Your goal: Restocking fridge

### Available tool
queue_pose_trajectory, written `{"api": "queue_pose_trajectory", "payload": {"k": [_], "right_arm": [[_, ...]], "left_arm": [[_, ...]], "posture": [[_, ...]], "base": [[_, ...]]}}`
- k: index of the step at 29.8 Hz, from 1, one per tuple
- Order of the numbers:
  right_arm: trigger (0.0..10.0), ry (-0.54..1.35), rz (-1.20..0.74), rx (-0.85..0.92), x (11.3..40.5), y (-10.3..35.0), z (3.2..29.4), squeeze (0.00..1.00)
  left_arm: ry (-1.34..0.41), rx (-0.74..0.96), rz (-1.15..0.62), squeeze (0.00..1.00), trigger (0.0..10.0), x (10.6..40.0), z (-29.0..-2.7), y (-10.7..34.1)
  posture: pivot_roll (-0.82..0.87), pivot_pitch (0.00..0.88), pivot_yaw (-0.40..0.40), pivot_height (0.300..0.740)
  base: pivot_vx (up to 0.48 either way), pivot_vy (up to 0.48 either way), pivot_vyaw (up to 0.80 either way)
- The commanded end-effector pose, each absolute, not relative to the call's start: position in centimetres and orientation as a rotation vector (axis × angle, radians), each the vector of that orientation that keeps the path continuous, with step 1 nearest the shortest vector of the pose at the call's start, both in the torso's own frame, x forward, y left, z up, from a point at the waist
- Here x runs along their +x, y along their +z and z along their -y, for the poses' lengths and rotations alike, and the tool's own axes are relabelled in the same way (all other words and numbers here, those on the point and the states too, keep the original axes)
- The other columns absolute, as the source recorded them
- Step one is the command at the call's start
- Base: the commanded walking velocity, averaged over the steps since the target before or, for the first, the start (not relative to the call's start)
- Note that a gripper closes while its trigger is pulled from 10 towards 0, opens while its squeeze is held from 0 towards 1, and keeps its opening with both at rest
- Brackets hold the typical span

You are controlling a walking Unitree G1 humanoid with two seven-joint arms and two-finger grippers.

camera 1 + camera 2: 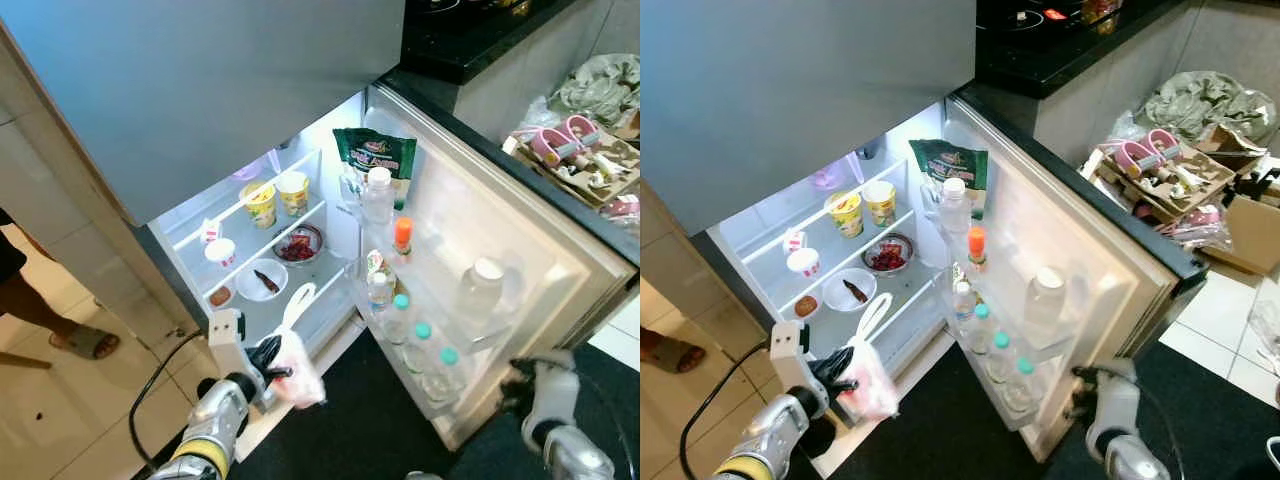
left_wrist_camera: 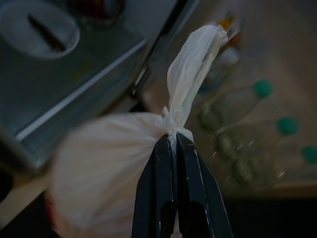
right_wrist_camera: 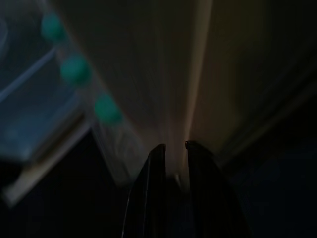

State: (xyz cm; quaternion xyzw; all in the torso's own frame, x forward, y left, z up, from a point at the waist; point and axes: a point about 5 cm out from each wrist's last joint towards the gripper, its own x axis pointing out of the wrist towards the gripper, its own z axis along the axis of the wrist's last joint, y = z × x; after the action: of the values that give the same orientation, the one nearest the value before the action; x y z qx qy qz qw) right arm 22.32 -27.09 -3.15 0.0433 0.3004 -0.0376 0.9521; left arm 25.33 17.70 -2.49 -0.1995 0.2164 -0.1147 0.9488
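Left tool (image 2: 174, 141) pinches blurred white bag (image 2: 106, 168) at its knot.

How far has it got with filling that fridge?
The fridge door is open, with the right gripper at its edge. The left gripper is shut on a knotted white bag, held just outside the lower shelf. The bag is not yet on a shelf.

green snack bag (image 1: 376, 160) in fridge door (image 1: 520, 255): white and red print on front, too small and blurred to read. yellow cups (image 1: 277, 197) on fridge shelf: printed wrappers, lettering illegible. small bottle (image 1: 376, 272) in door rack: coloured label, unreadable. no other text, number or sign legible.
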Motion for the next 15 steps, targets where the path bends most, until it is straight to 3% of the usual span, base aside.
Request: {"api": "queue_pose_trajectory", "payload": {"k": [1,8,15], "right_arm": [[10.0,-0.135,-0.530,0.090,23.6,-1.8,28.0,0.00],[10.0,-0.292,-0.449,0.030,24.4,0.7,31.7,0.00],[10.0,-0.524,-0.490,-0.031,21.9,1.8,36.6,0.00]], "left_arm": [[-0.162,-0.373,-0.514,0.00,10.0,23.6,-19.6,-3.7],[-0.110,-0.363,-0.590,0.00,10.0,21.4,-20.7,-5.1],[-0.103,-0.353,-0.613,0.00,10.0,21.0,-20.7,-5.5]], "posture": [[-0.06,0.032,0.057,0.740],[-0.06,0.034,0.059,0.740],[-0.04,0.034,0.058,0.740]], "base": [[0.000,0.000,0.00],[0.000,0.000,0.00],[0.000,0.000,0.00]]}}
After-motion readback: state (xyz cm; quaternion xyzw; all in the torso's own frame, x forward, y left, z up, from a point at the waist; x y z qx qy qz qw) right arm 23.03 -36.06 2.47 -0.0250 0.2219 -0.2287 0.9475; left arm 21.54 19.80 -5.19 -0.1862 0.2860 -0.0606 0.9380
